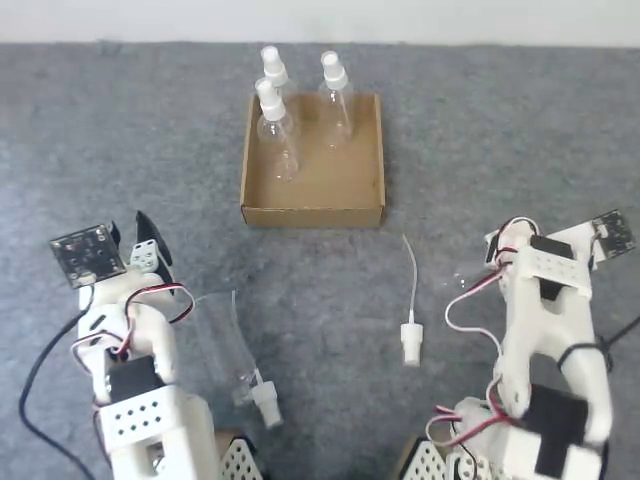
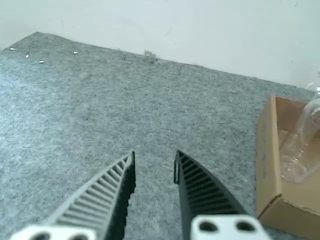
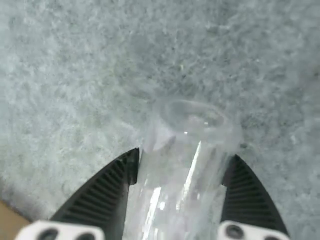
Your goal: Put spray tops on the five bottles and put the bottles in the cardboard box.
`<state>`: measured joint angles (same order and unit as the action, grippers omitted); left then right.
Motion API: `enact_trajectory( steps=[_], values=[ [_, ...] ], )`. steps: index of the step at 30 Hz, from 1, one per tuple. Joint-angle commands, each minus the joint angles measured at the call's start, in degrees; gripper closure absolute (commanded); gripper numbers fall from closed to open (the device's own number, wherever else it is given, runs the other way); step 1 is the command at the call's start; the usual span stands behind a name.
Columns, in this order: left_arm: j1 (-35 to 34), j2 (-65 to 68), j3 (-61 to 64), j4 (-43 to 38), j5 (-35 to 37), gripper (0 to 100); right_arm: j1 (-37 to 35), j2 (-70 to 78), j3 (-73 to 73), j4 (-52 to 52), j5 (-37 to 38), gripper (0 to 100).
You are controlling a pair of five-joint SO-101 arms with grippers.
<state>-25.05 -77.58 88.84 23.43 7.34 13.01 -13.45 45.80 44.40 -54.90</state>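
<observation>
Right claw (image 3: 182, 160) clamps clear open-necked plastic bottle (image 3: 192, 120); white long-tubed spray top (image 1: 411, 338) lies at its 8 o'clock, tube toward 12.

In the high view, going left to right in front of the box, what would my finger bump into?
First the left gripper → uncapped bottle lying down, with a loose spray top beside it → another loose spray top → uncapped bottle in the right gripper.

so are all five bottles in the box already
No, just three bottles stand in the box; a fourth bottle lies on the carpet outside it.
</observation>
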Motion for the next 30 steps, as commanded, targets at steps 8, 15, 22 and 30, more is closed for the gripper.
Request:
enact_trajectory(
  steps=[8, 15, 22, 30],
  values=[
    [0.1, -0.7, -1.6, -1.9, 0.6, 88, -4.9, -16.0, -3.0, 8.9, 2.6, 78.9],
    [0.1, -0.7, -1.6, -1.9, 0.6, 88, -4.9, -17.4, -3.0, 11.6, 5.5, 78.6],
    [0.1, -0.7, -1.6, -1.9, 0.6, 88, -4.8, -17.8, -4.2, 15.3, 12.2, 78.8],
    [0.1, -0.7, -1.6, -1.9, 0.6, 88, -4.8, -17.5, -12.8, 30.9, 30.5, 79.0]
  ],
)
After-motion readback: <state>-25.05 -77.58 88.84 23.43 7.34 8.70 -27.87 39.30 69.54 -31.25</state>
